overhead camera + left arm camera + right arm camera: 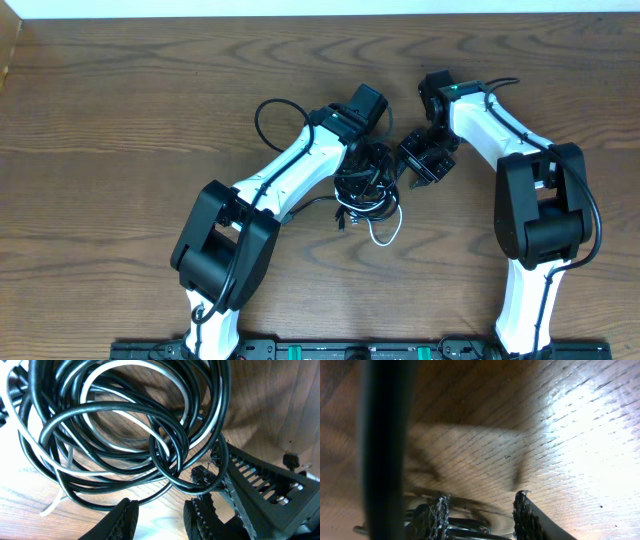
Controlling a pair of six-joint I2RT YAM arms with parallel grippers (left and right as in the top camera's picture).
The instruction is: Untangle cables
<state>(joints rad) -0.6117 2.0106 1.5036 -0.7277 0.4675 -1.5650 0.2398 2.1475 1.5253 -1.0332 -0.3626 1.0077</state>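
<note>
Spotted the cables (368,185), black with one white strand, heaped in one knot on the surface (120,120). Saw the left end effector (160,519) just beside that knot, narrowly parted, holding nothing, probably lining up a loop. Caught the right end effector (480,510) against the knot's opposite side, parted; couldn't tell whether gripping. No containers anywhere.

Left arm (300,165) and right arm (497,125) wear glossy white shells between bulky black joint housings (225,240), thick black cables (597,215) running alongside; the black jaws are lined with ribbed, toothed pads (202,517).
</note>
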